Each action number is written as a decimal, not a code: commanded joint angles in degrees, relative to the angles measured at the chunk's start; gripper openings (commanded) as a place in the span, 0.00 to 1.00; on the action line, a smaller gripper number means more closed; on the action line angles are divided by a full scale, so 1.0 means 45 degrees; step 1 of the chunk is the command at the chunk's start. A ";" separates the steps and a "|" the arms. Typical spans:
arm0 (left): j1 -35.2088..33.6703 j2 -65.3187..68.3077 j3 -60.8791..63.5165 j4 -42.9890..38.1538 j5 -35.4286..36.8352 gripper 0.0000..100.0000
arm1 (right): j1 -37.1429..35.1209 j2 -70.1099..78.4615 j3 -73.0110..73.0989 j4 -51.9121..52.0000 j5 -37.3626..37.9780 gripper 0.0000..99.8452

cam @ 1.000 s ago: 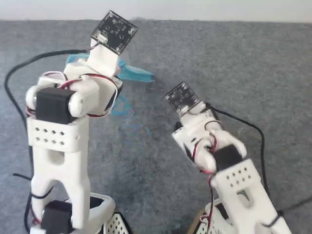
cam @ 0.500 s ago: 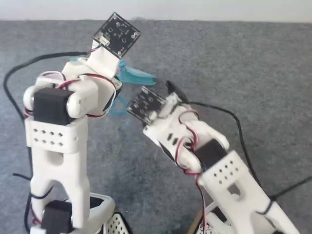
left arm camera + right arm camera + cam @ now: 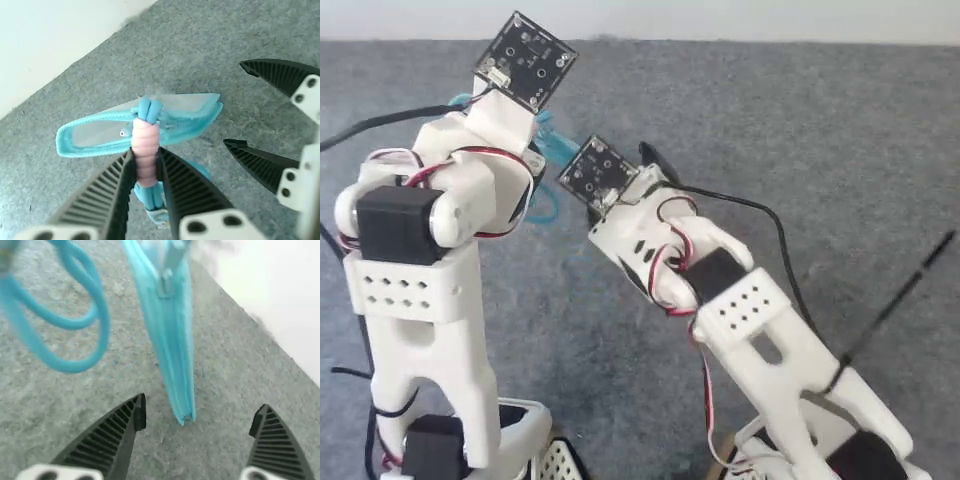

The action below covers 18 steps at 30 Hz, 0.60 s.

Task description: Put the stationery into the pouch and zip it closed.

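We see the left gripper [image 3: 145, 156] clamped on the pink tab [image 3: 144, 142] of the blue pouch [image 3: 172, 116]. The right gripper [image 3: 200, 407] is spread wide at the pouch's free end, whose length points between its jaws.

Grey carpeted tabletop [image 3: 860, 130], white wall [image 3: 740, 18] along far edge; left arm's base [image 3: 525, 430] stands near edge.
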 commanded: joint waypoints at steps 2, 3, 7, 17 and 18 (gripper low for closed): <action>-0.0059 -0.0059 -0.0166 0.0469 -0.0078 0.01 | 0.0127 0.0772 -0.1817 -0.0537 0.0117 0.34; -0.0059 -0.0059 -0.0147 0.0469 -0.0078 0.01 | 0.0127 0.1065 -0.2168 -0.0537 0.0137 0.34; -0.0059 -0.0059 -0.0029 0.0469 -0.0098 0.01 | 0.0088 0.1963 -0.3516 -0.0440 0.0156 0.34; -0.0176 -0.0059 -0.0049 0.0430 -0.0117 0.01 | -0.0225 0.2198 -0.4259 -0.0440 0.0527 0.33; -0.0176 -0.0059 -0.0049 0.0430 -0.0117 0.01 | -0.0205 0.2198 -0.4239 -0.0440 0.0527 0.33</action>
